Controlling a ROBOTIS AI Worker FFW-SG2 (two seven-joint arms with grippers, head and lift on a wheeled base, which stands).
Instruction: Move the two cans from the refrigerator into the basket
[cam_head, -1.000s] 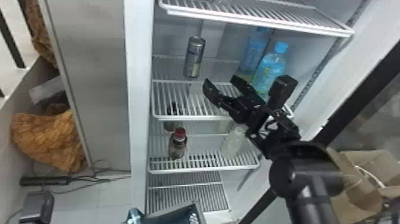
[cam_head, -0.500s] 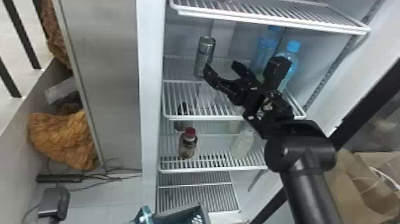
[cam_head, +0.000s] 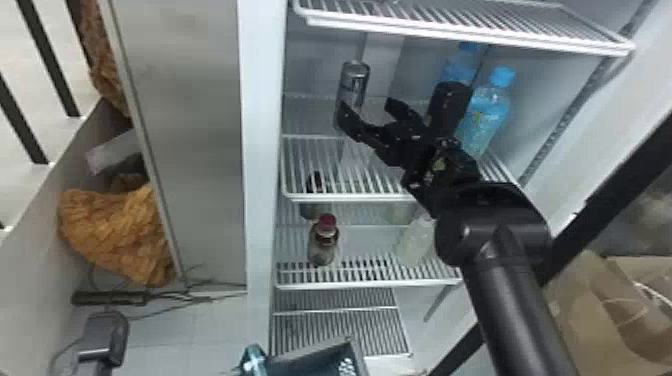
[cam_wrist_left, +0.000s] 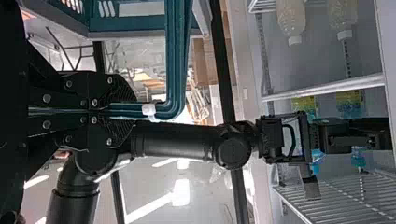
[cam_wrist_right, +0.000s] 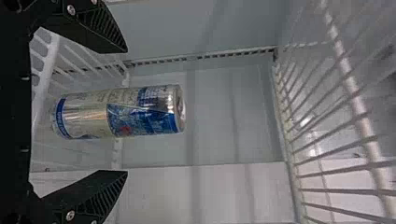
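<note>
One can is standing on the fridge shelf, right gripper is edging closer to it, jaws wide apart, so a grab's looking pretty near. Left gripper is clamping the basket handle.

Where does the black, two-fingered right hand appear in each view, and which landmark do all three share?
Head view: the black, two-fingered right hand is upper middle, partly before the silver-and-blue can.
Left wrist view: farther off, in front of the blue-capped plastic bottles.
Right wrist view: close up, its fingers apart, the can showing between them.
Shared landmark: white wire shelving.
</note>
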